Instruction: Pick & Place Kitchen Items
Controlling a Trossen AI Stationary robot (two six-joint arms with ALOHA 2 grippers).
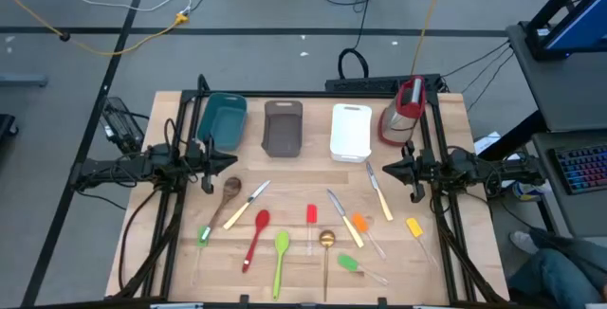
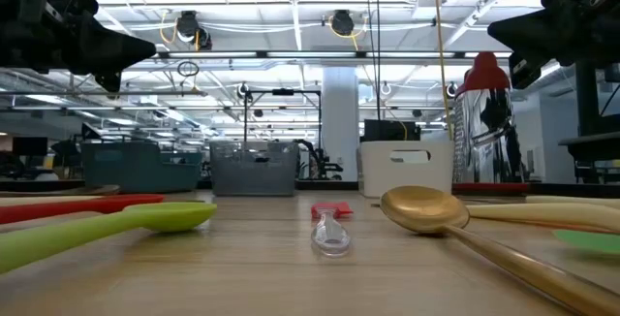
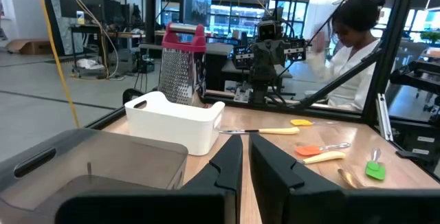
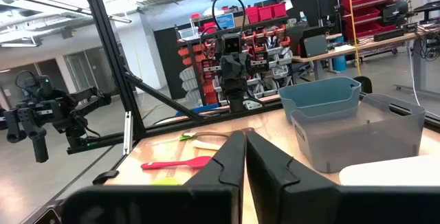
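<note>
Wooden counter (image 1: pixel 142 252) holds every utensil loose across its near half: wooden spoon (image 1: pixel 228 195), red spoon (image 1: pixel 257 236), green spoon (image 1: pixel 281 257), gold spoon (image 1: pixel 326 252), pale-handled knives (image 1: pixel 378 193) and small coloured spatulas (image 1: pixel 310 219). Behind them stand the teal tub (image 1: pixel 222 119), grey tub (image 1: pixel 283 126), white tub (image 1: pixel 351 131) and a grater (image 1: pixel 403 110).

Neither arm carries anything. The left gripper (image 1: pixel 216 163) hovers near the wooden spoon, the right gripper (image 1: pixel 391 169) by the knives; both sets of jaws look nearly closed on nothing, though I can't be certain.

A sensible first pick is the nearest handle: open wide, descend squarely across its middle, grip low.
</note>
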